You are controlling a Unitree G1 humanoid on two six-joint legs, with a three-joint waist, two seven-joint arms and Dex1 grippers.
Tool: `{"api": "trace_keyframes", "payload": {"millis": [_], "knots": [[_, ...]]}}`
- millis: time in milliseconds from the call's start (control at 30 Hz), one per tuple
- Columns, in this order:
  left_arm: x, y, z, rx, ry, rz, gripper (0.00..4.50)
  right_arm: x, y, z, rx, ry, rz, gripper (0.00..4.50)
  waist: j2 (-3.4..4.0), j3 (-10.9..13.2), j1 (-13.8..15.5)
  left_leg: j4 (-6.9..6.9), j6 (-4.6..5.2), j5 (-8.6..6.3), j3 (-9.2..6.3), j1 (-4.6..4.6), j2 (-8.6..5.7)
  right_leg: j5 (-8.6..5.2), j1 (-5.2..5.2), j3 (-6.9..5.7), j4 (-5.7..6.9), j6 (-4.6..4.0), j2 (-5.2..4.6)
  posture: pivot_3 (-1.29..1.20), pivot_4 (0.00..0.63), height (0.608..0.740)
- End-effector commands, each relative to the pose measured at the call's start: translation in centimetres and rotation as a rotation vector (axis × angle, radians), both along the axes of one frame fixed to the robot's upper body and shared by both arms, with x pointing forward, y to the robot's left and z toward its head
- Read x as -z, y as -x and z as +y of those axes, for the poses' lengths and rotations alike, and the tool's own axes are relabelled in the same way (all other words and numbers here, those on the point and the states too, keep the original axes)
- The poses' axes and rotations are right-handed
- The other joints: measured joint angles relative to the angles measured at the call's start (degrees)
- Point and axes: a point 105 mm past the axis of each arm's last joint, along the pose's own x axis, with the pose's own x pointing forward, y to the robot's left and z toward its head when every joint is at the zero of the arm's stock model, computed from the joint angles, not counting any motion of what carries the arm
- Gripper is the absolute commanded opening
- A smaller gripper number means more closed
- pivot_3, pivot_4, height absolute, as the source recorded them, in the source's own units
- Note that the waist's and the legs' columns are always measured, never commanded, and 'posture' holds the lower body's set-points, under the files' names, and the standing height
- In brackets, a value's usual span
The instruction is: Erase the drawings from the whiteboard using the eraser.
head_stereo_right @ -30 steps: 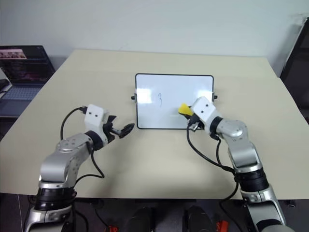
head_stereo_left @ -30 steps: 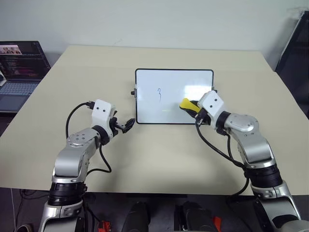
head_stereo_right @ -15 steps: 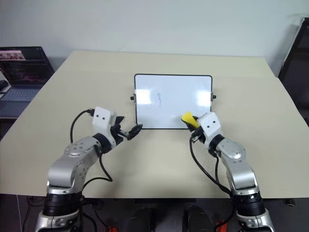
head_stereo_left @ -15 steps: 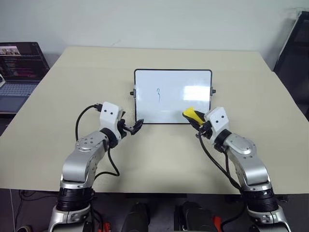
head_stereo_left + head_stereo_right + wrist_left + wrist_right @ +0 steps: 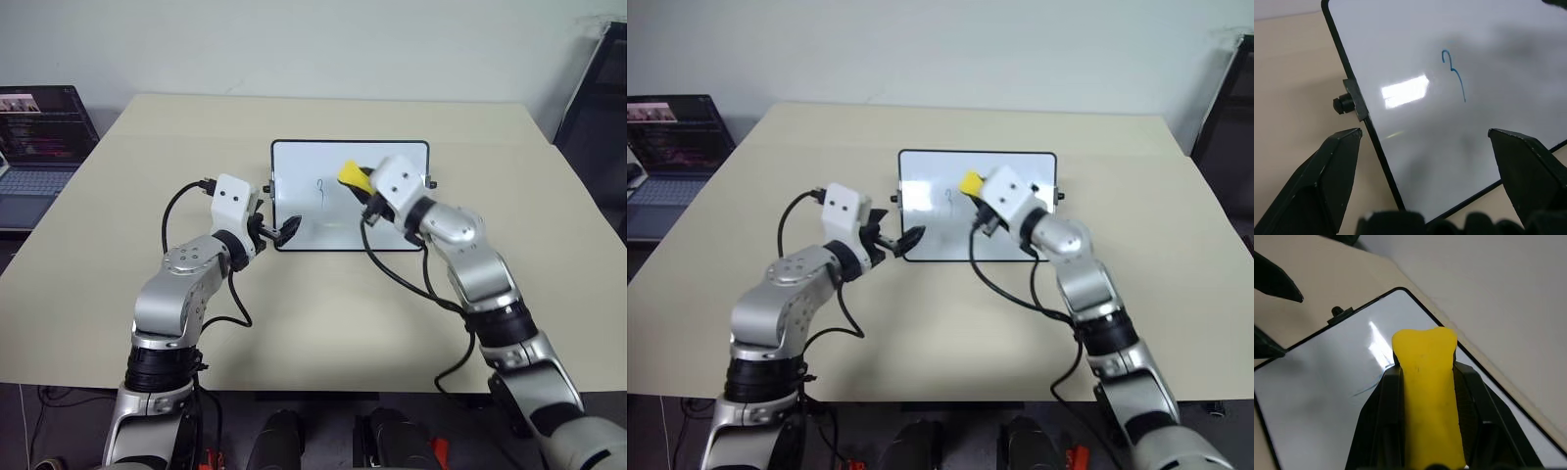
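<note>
The whiteboard stands in the middle of the table, black-framed. One thin blue drawing, like a "3", sits left of its centre and shows as well in the left wrist view. My right gripper is shut on the yellow eraser, holding it at the board's upper middle, just right of the mark. I cannot tell whether the eraser touches the surface. My left gripper is open at the board's lower left corner, its fingers spread wide on either side of the board's left edge.
Small black knobs stick out from both sides of the board. An open laptop stands off the table's far left. A dark stand is at the far right. The beige table has bare room in front of the board.
My right gripper has carried the eraser up and to the left, from the board's lower right edge to beside the blue mark. My left gripper has shifted right and forward to the board's corner.
</note>
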Motion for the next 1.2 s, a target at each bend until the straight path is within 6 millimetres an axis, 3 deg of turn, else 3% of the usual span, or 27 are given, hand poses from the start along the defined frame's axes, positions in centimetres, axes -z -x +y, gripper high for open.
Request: {"api": "trace_keyframes", "payload": {"millis": [33,133,300,433,633,867,1200], "knots": [[-0.8,-0.2,0.0,0.01,-0.023,-0.029,4.5,-0.3,-0.8,2.1,-0.049,0.091,-0.001,1.0,0.0,0.0,0.0,0.0,0.0,0.0,0.0,-0.02,0.0,0.0,0.0,0.0,-0.02,0.0,-0.02,0.0,0.15,0.74],[-0.6,0.0,-0.4,0.025,-0.028,-0.024,4.5,0.4,-2.2,3.5,-0.049,0.204,0.032,1.0,0.0,0.0,-0.1,0.01,0.0,0.0,0.06,-0.05,0.0,0.0,-0.07,0.04,0.01,-0.01,-0.03,0.0,0.15,0.74],[-0.5,0.3,-0.7,0.031,-0.018,-0.019,4.5,0.6,-3.4,4.5,-0.035,0.227,0.046,1.0,0.0,0.0,0.0,0.01,0.0,0.0,0.01,-0.05,0.01,0.0,-0.07,0.01,0.02,-0.01,-0.04,0.0,0.15,0.74],[-0.5,0.4,-0.9,0.037,-0.019,-0.02,4.5,2.2,-4.3,3.6,0.006,0.316,0.075,1.0,0.0,0.0,0.1,0.02,0.0,0.0,0.02,-0.06,-0.02,0.01,-0.07,0.01,0.03,-0.01,-0.08,0.0,0.15,0.74],[-0.5,0.5,-0.9,0.04,-0.019,-0.021,4.5,3.8,-4.1,2.5,-0.024,0.391,0.143,1.0,0.01,0.0,0.1,0.1,0.0,0.0,-0.04,-0.04,-0.01,0.01,-0.03,0.0,0.14,-0.01,-0.08,0.0,0.15,0.74],[-0.6,0.6,-1.7,0.064,-0.02,-0.017,4.5,0.8,-5.6,2.8,0.064,0.311,0.044,1.0,0.02,0.0,-0.1,0.62,0.01,-0.01,-0.05,-0.03,-0.04,0.01,-0.05,0.0,0.74,-0.01,-0.06,0.0,0.15,0.74],[-0.1,0.7,-1.7,0.067,-0.026,-0.012,4.5,4.2,-4.7,2.6,-0.03,0.452,0.163,1.0,0.02,0.0,-0.4,0.68,0.01,0.0,-0.04,0.06,-0.04,0.01,-0.03,0.02,0.91,-0.01,-0.02,0.0,0.15,0.74]]}}
